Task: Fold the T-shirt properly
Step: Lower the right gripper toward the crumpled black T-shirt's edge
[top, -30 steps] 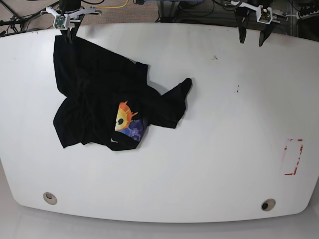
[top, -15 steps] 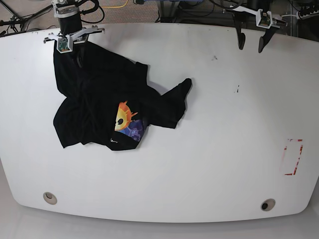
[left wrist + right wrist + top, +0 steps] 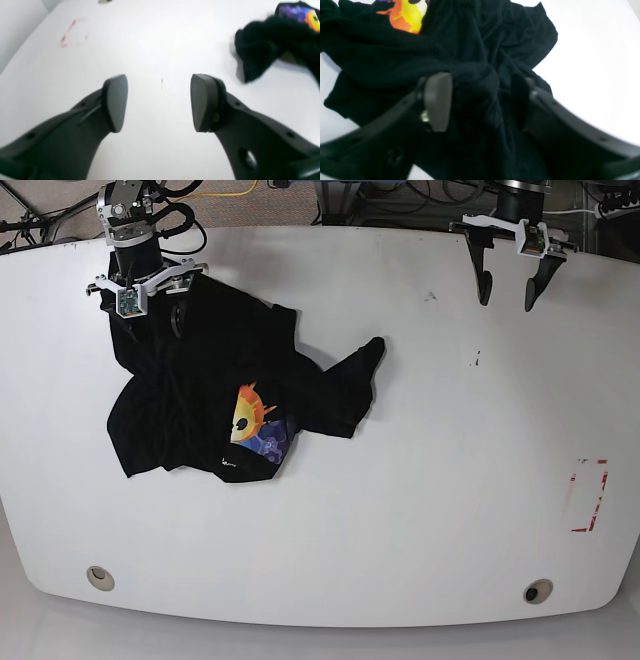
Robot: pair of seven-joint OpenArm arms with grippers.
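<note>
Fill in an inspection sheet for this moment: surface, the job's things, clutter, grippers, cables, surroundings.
Surface: white table, with small dark specks, a red marked rectangle near one side and two round holes along the near edge.
Job's things: T-shirt lies crumpled and unfolded, black, its orange and purple print partly showing, one sleeve sticking out toward the middle.
Clutter: nothing seen.
Grippers: right gripper open, jaws apart over bunched cloth at the shirt's far edge; left gripper open and empty above bare table.
Cables: several behind the far edge, off the table.
Surroundings: dark equipment and flooring past the far edge; details unclear.
</note>
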